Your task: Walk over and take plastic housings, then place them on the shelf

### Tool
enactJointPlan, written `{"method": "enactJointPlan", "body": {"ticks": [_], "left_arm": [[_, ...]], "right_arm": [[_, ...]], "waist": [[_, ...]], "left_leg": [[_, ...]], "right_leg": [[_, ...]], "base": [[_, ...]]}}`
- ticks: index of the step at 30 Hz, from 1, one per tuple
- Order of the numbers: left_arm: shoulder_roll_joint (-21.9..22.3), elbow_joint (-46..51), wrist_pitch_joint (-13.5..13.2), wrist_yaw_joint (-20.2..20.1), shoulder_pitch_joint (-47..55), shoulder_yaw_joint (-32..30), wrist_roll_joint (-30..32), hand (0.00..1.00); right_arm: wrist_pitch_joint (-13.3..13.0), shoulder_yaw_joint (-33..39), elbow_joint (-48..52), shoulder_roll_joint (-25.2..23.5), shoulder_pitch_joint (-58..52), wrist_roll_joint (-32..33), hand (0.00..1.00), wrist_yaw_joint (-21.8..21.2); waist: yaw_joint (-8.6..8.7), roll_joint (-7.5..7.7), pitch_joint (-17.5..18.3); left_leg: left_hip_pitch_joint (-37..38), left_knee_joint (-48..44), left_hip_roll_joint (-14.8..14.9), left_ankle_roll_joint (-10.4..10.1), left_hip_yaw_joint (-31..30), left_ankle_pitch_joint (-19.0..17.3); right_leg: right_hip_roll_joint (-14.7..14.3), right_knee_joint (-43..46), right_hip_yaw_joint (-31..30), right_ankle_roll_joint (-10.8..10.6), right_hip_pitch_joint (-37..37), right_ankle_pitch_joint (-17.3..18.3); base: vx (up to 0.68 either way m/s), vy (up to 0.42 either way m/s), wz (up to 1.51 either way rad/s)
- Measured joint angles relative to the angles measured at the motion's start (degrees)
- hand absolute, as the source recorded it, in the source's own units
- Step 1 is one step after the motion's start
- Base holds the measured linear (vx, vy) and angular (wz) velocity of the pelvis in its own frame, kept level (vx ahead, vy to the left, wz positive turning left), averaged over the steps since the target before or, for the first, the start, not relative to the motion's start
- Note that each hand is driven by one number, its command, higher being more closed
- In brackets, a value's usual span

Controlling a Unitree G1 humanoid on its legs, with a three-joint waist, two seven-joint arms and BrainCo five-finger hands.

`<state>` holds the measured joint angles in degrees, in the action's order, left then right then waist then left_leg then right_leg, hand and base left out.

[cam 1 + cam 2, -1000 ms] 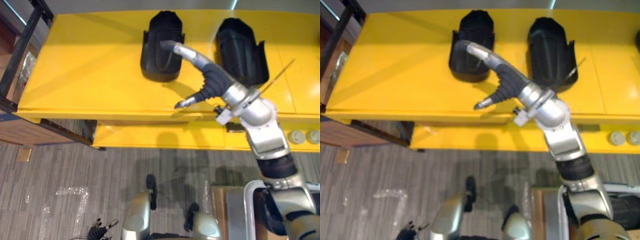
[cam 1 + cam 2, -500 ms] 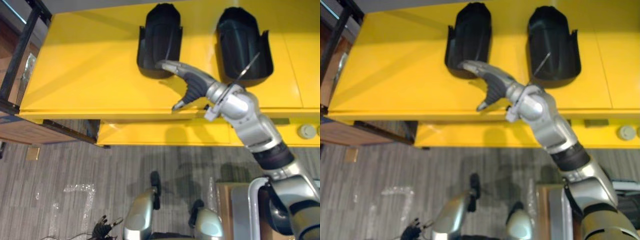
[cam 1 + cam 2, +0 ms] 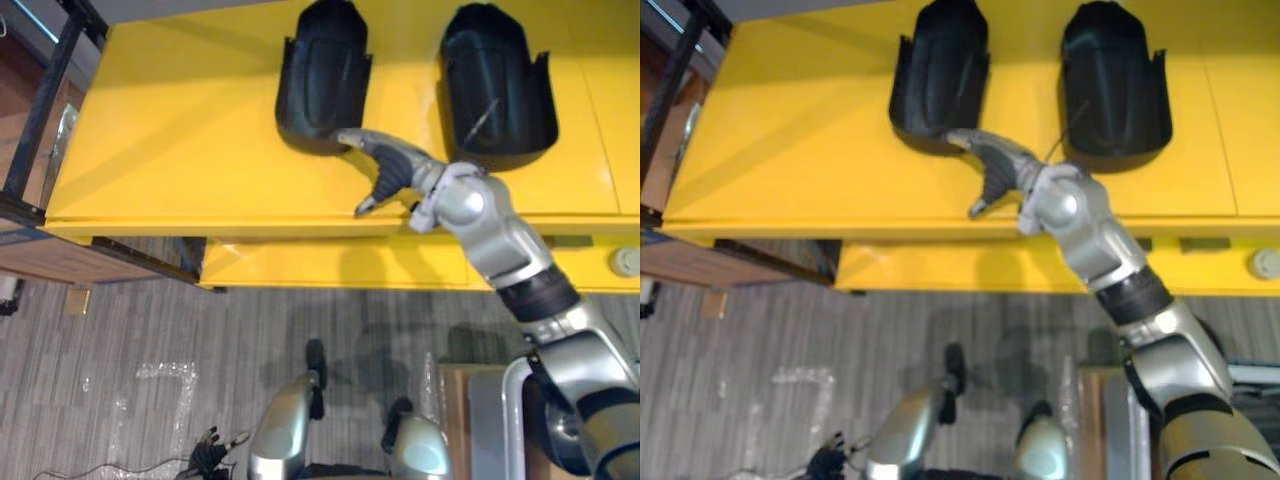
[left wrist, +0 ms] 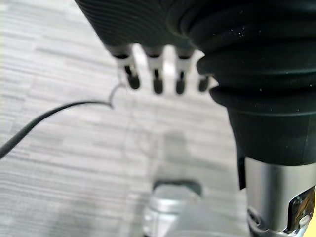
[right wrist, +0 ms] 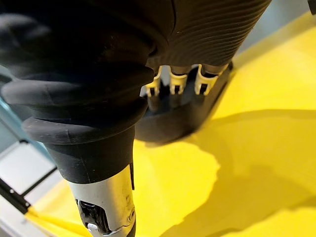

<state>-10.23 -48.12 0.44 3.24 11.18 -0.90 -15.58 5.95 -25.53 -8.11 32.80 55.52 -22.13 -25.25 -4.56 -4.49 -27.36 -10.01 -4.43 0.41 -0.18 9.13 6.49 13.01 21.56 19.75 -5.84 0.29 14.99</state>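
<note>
Left eye view gives me two black plastic housings on the yellow counter (image 3: 170,150), well apart: the left housing (image 3: 322,70) and the right housing (image 3: 497,85). I judge them to be light, stiff moulded shells, smooth enough to slip, so I would pinch a side wall near the open near end rather than press on the rounded back. My right robot hand (image 3: 390,170) reaches over the counter's front edge. Its fingers are straight and its thumb is splayed apart, holding nothing. The fingertips are at the left housing's near rim, and I cannot tell whether they touch it. My left robot hand (image 4: 157,79) hangs over the floor with its fingers relaxed.
</note>
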Motion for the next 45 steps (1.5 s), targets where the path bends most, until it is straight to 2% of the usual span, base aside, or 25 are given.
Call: {"method": "enactJointPlan", "body": {"ticks": [2,5,14,18,25,31,36,42,44,45], "left_arm": [[0.0,0.8,0.9,0.0,0.0,0.0,0.4,0.00],[0.0,1.7,1.3,-0.1,0.0,0.0,0.5,0.00],[0.0,2.5,3.3,-1.2,-1.0,0.0,0.9,0.00],[0.0,2.5,3.5,-1.1,-1.0,-0.1,1.0,0.00],[-0.6,2.4,3.8,-1.1,-1.1,-0.2,1.0,0.00],[-0.7,1.9,3.8,-1.0,-1.0,-0.3,1.0,0.00],[-0.8,2.0,3.8,-0.8,-1.1,-0.5,0.9,0.00],[-0.8,1.9,3.8,0.1,-1.1,-0.5,0.9,0.00],[-0.8,1.7,3.8,0.1,-1.1,-0.5,0.9,0.00],[-0.8,1.7,3.8,0.1,-1.1,-0.5,0.9,0.00]], "right_arm": [[1.2,-0.1,-0.7,0.0,0.5,-0.1,0.00,-2.0],[1.8,-1.3,-1.6,0.1,1.0,-0.1,0.00,-2.6],[1.8,-2.4,-3.9,1.6,2.3,1.1,0.00,-2.5],[1.8,-2.6,-4.0,1.8,2.3,1.1,0.00,-4.6],[2.3,-3.9,-3.7,3.0,2.2,1.0,0.00,-8.4],[4.0,-4.7,-1.3,4.2,1.4,0.9,0.00,-12.2],[4.2,-4.9,1.7,5.6,0.1,1.0,0.00,-15.1],[4.2,-4.9,3.4,6.1,-0.9,0.7,0.00,-14.1],[3.6,-4.9,3.4,6.2,-1.1,0.7,0.00,-8.4],[3.3,-4.9,3.4,6.2,-1.1,0.6,0.00,-7.1]], "waist": [[-0.14,0.00,0.0],[-0.85,0.00,0.0],[-1.31,0.12,0.1],[-1.56,0.27,0.1],[-2.34,1.56,0.8],[-2.53,3.95,2.1],[-2.45,4.48,2.3],[-2.45,4.68,2.4],[-2.47,5.07,2.7],[-2.47,5.20,2.7]], "left_leg": [[0.0,0.0,-0.1,0.0,-0.6,0.1],[0.1,0.1,-0.1,-0.1,-0.9,0.2],[-0.1,0.8,-0.4,-0.2,-2.9,1.0],[0.2,0.7,-0.3,-0.2,-3.0,1.0],[1.0,1.0,0.5,0.2,-2.2,0.6],[1.4,2.0,1.1,0.1,-0.2,0.5],[2.4,2.4,1.0,0.1,0.1,0.8],[3.0,3.1,1.1,0.2,0.7,0.7],[2.9,3.2,1.1,0.4,0.8,0.6],[2.9,3.3,1.1,0.4,0.9,0.6]], "right_leg": [[0.0,0.0,0.6,0.0,0.5,0.2],[0.0,0.0,0.8,0.1,0.6,0.3],[-0.2,-0.9,3.3,0.0,2.0,0.2],[-0.5,-2.1,3.6,-0.2,2.9,-0.4],[-1.5,-4.1,2.8,0.0,3.9,-1.7],[-2.0,-5.4,2.1,0.0,4.0,-2.5],[-2.0,-6.3,2.0,-0.1,5.0,-2.8],[-2.0,-6.6,1.3,-0.1,5.0,-3.0],[-2.1,-7.1,1.2,-0.2,5.0,-3.4],[-2.1,-7.2,1.2,-0.2,5.0,-3.4]], "base": [[0.00,-0.009,0.15],[0.00,-0.012,0.05],[0.01,-0.011,0.12],[0.00,0.000,0.00],[-0.01,-0.001,-0.07],[0.01,0.007,-0.06],[0.03,0.006,-0.03],[0.01,0.004,-0.06],[0.00,0.000,0.00],[0.00,0.000,0.00]]}}
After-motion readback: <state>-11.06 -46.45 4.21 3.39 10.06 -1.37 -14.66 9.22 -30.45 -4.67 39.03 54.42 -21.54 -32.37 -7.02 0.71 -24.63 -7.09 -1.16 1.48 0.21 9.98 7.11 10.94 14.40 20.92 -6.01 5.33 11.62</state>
